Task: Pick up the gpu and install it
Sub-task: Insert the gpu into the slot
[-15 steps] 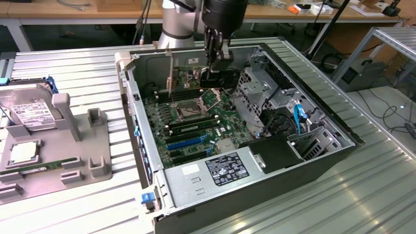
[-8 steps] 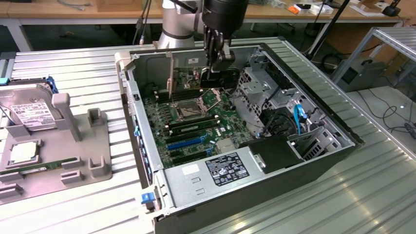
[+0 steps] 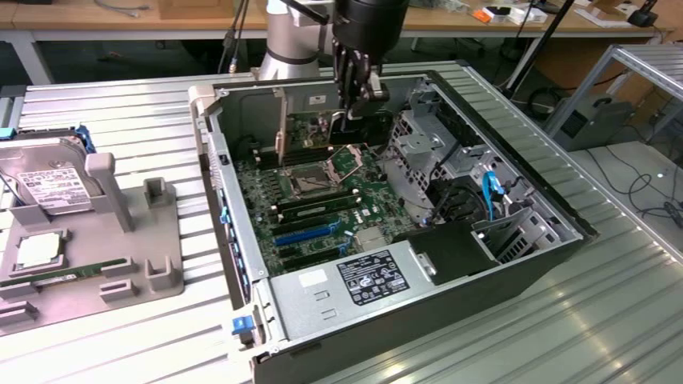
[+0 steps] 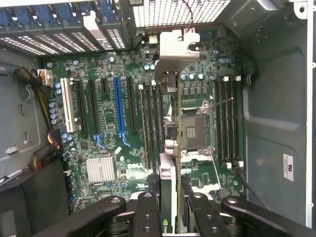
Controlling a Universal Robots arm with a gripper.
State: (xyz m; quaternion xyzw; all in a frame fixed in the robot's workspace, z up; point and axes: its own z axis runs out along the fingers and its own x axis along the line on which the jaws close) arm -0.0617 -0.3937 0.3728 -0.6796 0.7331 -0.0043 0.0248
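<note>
Ribbed metal bench (image 3: 128,112) bearing an open computer case (image 3: 219,184). Gripper (image 4: 170,207) is clamped on the gpu (image 4: 168,173), held on edge between its fingers, hanging above the motherboard (image 4: 98,148) below. Installation seems under way; seating calls for aligning the card's edge squarely with a slot.

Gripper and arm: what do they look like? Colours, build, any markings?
The arm is a silver-grey tube section with a paler grey joint, ending in a rounded black wrist housing. The gripper is all black, with two linkage-driven fingers that carry round pivot pins and small screw holes. No markings can be made out.
</note>
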